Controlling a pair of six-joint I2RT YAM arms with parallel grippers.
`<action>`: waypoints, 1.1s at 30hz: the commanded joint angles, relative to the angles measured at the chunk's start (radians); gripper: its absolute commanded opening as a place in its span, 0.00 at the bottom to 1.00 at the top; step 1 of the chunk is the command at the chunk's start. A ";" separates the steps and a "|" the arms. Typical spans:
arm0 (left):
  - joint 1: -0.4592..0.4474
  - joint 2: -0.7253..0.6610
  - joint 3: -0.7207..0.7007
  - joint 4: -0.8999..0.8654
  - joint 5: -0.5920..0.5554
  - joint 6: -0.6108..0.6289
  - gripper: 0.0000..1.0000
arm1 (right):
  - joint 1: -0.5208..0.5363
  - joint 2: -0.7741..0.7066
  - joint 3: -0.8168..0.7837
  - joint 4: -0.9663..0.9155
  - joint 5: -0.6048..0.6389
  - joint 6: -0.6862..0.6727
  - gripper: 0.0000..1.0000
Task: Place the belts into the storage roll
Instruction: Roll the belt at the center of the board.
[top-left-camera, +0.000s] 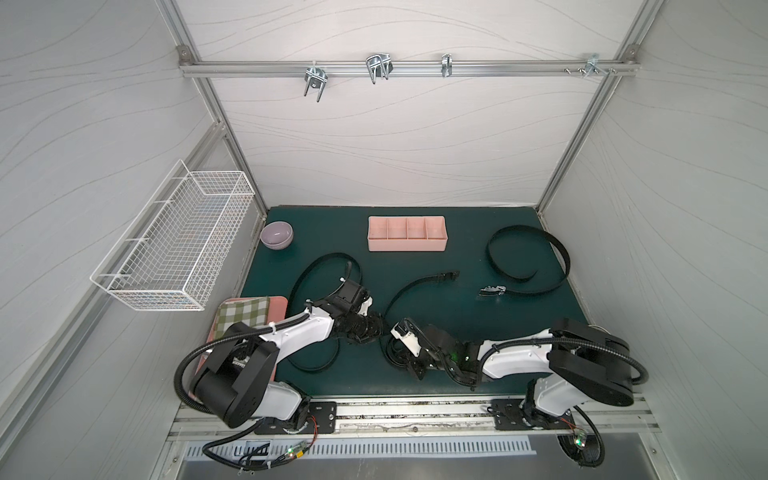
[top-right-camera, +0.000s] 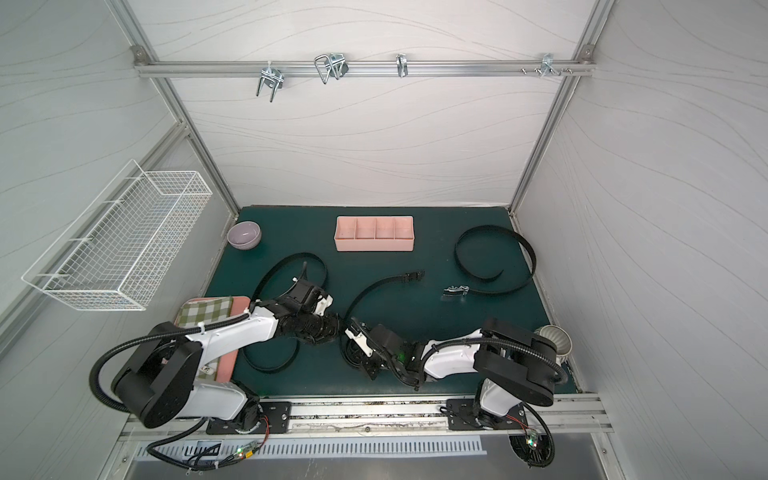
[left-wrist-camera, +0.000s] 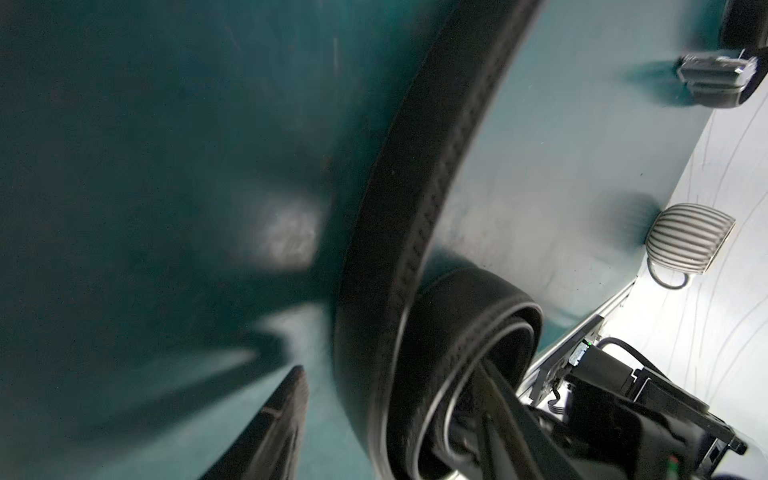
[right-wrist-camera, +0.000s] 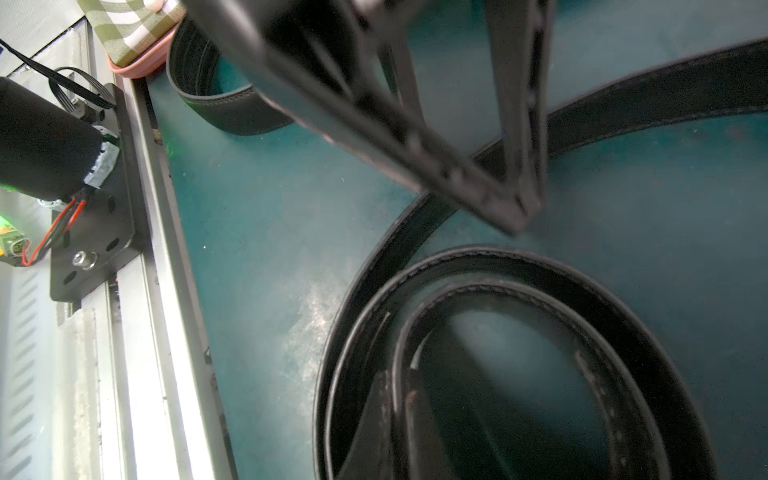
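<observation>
Your left pincer (top-left-camera: 376, 326): width you cannot tell | right pincer (right-wrist-camera: 521, 216): closed tight at the half-coiled middle belt (top-left-camera: 415, 282) | all 3 belts (top-left-camera: 519, 227) lie on the desk (top-left-camera: 353, 378), outside the pink storage roll (top-left-camera: 406, 246).

Both top views: mounted high, looking down on the whole desk (top-left-camera: 415, 259), nearly identical coverage. Left wrist view: very near the desk, grazing angle, facing the coiled belt (left-wrist-camera: 478, 307). Right wrist view: close above the same coiled belt (right-wrist-camera: 519, 259), looking down.
</observation>
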 joint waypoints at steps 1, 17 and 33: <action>-0.013 0.022 -0.011 0.173 0.065 -0.031 0.57 | -0.005 0.007 -0.022 -0.072 -0.020 0.012 0.06; -0.048 0.055 -0.042 0.222 0.125 0.061 0.32 | -0.018 0.021 -0.018 -0.072 -0.038 0.016 0.06; -0.055 -0.093 -0.125 0.160 0.055 0.103 0.42 | -0.029 0.035 -0.022 -0.058 -0.050 0.030 0.06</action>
